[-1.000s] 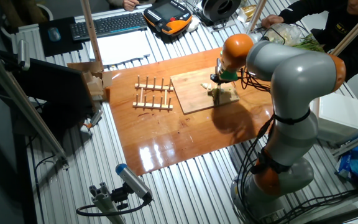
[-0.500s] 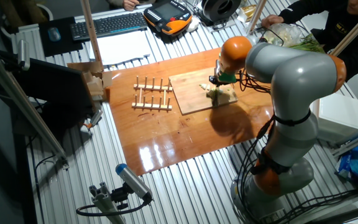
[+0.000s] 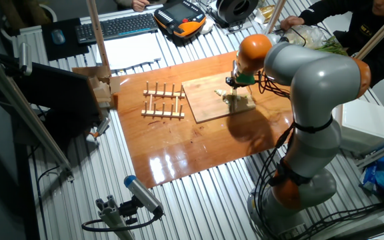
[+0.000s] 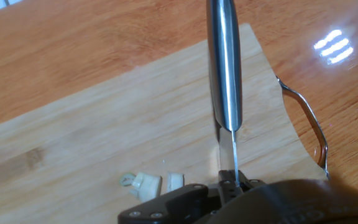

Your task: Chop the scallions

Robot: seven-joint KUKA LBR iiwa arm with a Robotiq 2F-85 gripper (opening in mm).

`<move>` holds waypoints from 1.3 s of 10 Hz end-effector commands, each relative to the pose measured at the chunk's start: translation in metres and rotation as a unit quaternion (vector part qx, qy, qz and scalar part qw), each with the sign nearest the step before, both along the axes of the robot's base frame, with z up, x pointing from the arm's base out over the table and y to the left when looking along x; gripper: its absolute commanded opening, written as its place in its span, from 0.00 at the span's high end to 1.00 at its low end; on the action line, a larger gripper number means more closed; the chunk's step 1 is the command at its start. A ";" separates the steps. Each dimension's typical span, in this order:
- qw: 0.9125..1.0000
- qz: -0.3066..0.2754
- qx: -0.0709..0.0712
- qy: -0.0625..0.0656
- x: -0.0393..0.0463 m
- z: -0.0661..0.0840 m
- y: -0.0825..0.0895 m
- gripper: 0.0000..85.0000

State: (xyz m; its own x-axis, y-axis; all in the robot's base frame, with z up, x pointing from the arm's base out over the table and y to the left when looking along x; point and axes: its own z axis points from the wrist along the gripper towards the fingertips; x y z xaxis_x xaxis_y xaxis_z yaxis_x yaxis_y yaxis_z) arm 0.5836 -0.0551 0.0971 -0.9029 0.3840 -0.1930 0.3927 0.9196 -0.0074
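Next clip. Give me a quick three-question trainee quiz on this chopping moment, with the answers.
1. True or false: the knife is held over the cutting board.
2. In the hand view, the scallion pieces lie: A) on the board, B) on the bare table, C) in the wooden rack.
3. The board has a metal ____ at its edge.

Key: 1 true; 2 A; 3 handle.
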 end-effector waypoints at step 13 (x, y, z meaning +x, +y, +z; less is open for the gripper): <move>1.000 0.016 0.003 0.021 -0.0060 0.015 -0.009 1.00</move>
State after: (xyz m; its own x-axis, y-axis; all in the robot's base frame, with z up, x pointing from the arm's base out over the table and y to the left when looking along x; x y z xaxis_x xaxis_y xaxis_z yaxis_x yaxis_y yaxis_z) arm 0.5778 -0.0640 0.1115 -0.9215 0.3561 -0.1548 0.3630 0.9316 -0.0176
